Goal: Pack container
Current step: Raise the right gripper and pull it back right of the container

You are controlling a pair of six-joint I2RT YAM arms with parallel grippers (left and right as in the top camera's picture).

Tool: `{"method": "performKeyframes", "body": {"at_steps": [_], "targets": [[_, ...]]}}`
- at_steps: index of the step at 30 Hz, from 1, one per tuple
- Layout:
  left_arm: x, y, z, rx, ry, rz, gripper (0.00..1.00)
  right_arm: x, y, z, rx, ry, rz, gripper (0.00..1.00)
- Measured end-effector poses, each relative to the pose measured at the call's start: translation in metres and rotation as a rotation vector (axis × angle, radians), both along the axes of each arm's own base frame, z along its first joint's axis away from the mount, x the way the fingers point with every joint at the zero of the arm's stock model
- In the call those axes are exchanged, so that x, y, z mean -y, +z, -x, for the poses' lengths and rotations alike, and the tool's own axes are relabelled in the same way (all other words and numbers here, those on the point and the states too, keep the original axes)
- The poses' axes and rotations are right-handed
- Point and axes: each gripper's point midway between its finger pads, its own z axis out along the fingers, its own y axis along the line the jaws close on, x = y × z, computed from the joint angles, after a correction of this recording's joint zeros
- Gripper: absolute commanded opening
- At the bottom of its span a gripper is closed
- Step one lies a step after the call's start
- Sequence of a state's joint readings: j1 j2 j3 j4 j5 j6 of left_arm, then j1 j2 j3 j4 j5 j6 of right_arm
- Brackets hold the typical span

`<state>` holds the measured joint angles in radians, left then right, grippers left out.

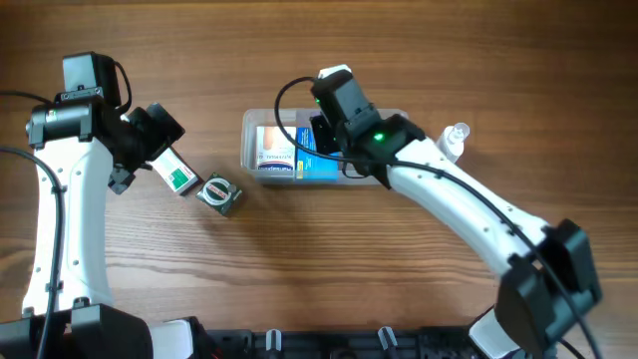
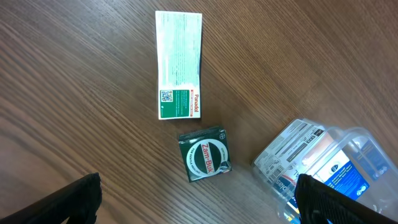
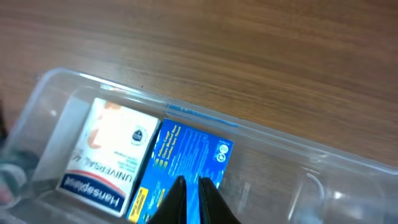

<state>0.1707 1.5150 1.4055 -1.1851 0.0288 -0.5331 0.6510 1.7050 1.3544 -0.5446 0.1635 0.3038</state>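
The clear container [image 1: 249, 125] lies at the table's middle, also seen in the right wrist view as a container [image 3: 280, 146] with a white Hansaplast box [image 3: 112, 155] and a blue box [image 3: 193, 152] lying side by side in its left part. My right gripper [image 3: 193, 186] is shut, its tips just over the blue box inside the tub. My left gripper [image 2: 199, 205] stands open above bare wood. A white and green Panadol box [image 2: 178, 65] and a small green Zam-Buk box [image 2: 205, 154] lie on the table ahead of it, left of the container [image 2: 348, 155].
A small white bottle [image 1: 456, 140] stands on the table just right of the container. The right part of the tub [image 3: 348, 199] holds nothing. Both arm bases sit at the near table edge.
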Motion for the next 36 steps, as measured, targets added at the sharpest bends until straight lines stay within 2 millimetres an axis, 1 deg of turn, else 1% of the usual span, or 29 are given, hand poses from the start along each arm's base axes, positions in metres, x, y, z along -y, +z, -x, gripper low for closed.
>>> {"method": "performKeyframes", "body": {"at_steps": [1,3,5,6,8,9,10,11,12,13,14,20,23,26,28,31,36], "targets": [[0.000,0.000,0.000,0.000,0.000,0.000,1.00,0.003,0.012,0.003,0.015,-0.002,-0.013,0.09],[0.000,0.000,0.000,0.000,0.000,0.000,1.00,0.012,0.043,0.011,0.056,-0.004,-0.045,0.16],[0.000,0.000,0.000,0.000,0.000,0.000,1.00,0.023,0.067,0.025,0.078,-0.003,-0.052,0.21],[0.000,0.000,0.000,0.000,0.000,0.000,1.00,0.030,0.075,0.033,0.081,-0.005,-0.049,0.26],[0.000,0.000,0.000,0.000,0.000,0.000,1.00,0.043,0.082,0.045,0.072,-0.017,-0.023,0.43],[0.000,0.000,0.000,0.000,0.000,0.000,1.00,0.053,0.081,0.054,0.053,-0.020,0.013,0.49],[0.000,0.000,0.000,0.000,0.000,0.000,1.00,0.060,0.078,0.060,0.030,-0.027,0.041,0.59],[0.000,0.000,0.000,0.000,0.000,0.000,1.00,0.067,0.073,0.067,0.002,-0.031,0.071,0.70],[0.000,0.000,0.000,0.000,0.000,0.000,1.00,0.070,0.069,0.071,-0.017,-0.030,0.091,0.83],[0.000,0.000,0.000,0.000,0.000,0.000,1.00,0.073,0.066,0.074,-0.036,-0.032,0.106,0.93],[0.000,0.000,0.000,0.000,0.000,0.000,1.00,0.074,0.064,0.076,-0.046,-0.029,0.110,0.98],[0.000,0.000,0.000,0.001,0.000,0.000,1.00,0.060,0.062,0.083,-0.088,0.024,0.051,1.00],[-0.001,0.002,-0.006,0.026,0.000,-0.004,1.00,0.060,0.060,0.086,-0.102,0.032,0.049,1.00],[-0.001,0.002,-0.008,0.033,0.000,-0.006,1.00,0.068,0.055,0.092,-0.129,0.021,0.086,1.00],[-0.002,0.004,-0.013,0.055,0.000,-0.010,1.00,0.075,0.053,0.093,-0.135,0.006,0.118,1.00],[-0.003,0.006,-0.019,0.081,0.000,-0.015,1.00,0.080,0.053,0.091,-0.125,-0.012,0.140,1.00],[-0.004,0.005,-0.016,0.070,0.001,-0.016,1.00,0.096,0.053,0.085,-0.126,-0.062,0.156,1.00]]}}
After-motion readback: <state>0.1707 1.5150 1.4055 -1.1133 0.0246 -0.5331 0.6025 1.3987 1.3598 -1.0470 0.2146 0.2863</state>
